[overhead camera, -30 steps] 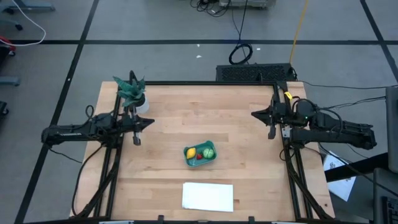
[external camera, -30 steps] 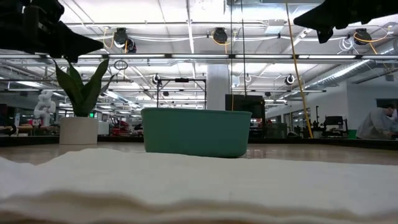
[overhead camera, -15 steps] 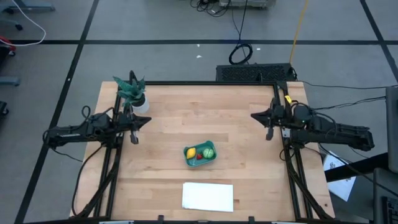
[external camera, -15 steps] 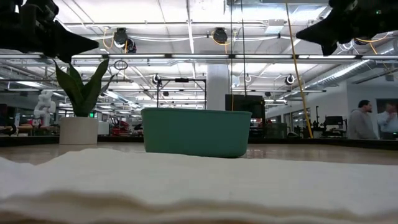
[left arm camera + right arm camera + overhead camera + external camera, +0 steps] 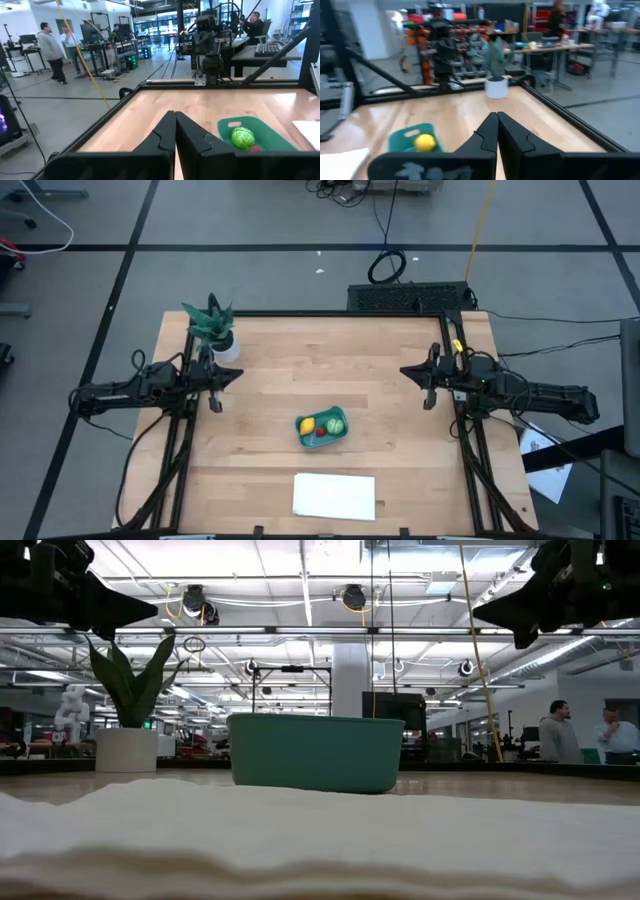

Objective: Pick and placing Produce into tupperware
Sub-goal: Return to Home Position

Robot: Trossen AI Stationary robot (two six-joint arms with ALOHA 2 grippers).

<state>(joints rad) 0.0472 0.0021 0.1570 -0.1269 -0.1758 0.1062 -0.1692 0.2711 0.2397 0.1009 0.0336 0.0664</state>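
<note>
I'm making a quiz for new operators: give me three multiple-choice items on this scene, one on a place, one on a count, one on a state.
1. The potted plant stands nearest to: A the left gripper; B the right gripper; C the tupperware.
2. Pieces of produce in the tupperware: A one; B two; C three.
3. Both grippers' fingers are: A wide open; B shut, holding nothing; C shut on produce.

Key: 1 A, the high view shows it beside that gripper; 2 C, a yellow, a green and a red one lie inside; 3 B, each wrist view shows the fingers pressed together with nothing between.
</note>
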